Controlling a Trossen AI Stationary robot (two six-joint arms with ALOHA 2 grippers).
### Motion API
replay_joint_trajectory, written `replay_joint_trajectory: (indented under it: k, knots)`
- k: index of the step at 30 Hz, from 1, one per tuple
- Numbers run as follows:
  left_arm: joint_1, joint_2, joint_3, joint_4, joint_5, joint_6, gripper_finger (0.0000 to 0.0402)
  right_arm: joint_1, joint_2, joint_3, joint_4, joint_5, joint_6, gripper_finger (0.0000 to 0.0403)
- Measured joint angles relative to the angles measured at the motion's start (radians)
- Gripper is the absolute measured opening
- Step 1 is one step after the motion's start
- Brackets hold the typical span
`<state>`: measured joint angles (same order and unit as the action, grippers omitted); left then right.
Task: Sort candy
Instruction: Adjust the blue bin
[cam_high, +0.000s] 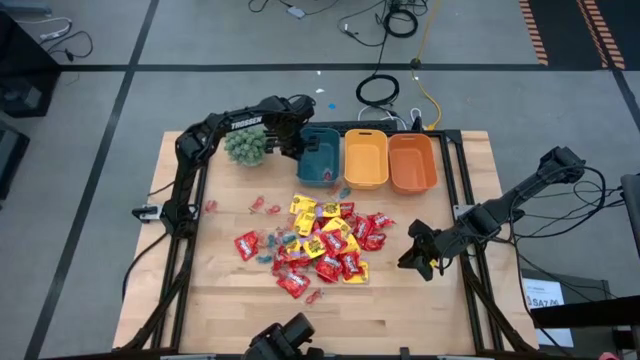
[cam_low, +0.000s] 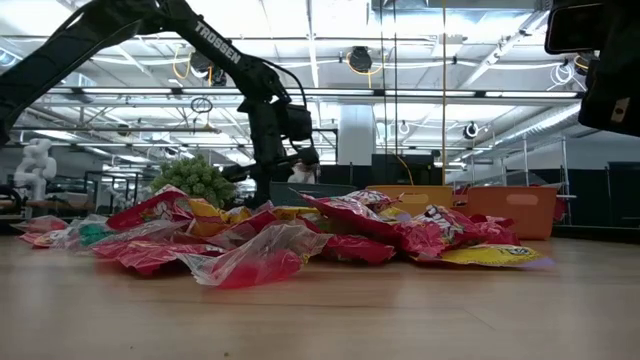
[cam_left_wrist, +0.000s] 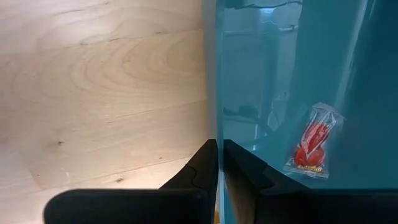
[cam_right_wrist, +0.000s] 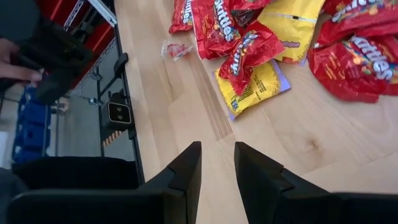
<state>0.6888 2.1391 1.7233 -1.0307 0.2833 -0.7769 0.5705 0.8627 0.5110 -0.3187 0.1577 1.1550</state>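
Left gripper (cam_high: 300, 146) holds the teal bin's (cam_high: 322, 140) near wall, fingers closed on the rim; one red sweet (cam_left_wrist: 311, 144) lies inside. Risk: fingers shove the bin. Spiky plant (cam_high: 245, 146) crowds it. Candy pile (cam_high: 320, 245) mid-desk. Right gripper (cam_high: 420, 255) slightly parted, empty, over bare desk (cam_high: 210, 300) near the edge.

A pale wooden table (cam_high: 225, 300) stands on a grey floor (cam_high: 200, 35) marked with dark lines, where black cables (cam_high: 385, 90) lie coiled. Overhead, bright strip lights (cam_low: 500, 60) run along a ceiling of beams and pipes, with dim shelving (cam_low: 110, 190) behind.
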Motion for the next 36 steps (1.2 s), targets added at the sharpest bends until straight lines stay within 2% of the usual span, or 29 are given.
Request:
replay_joint_trajectory:
  k: [7,36]
  knots:
    - [0.000,0.000,0.000,0.002,0.000,-0.001,0.0035,0.000,0.000,0.000,0.000,0.000,0.092,0.0086]
    - [0.000,0.000,0.000,0.002,-0.001,-0.002,0.0035,0.000,0.000,0.000,-0.001,-0.003,0.083,0.0086]
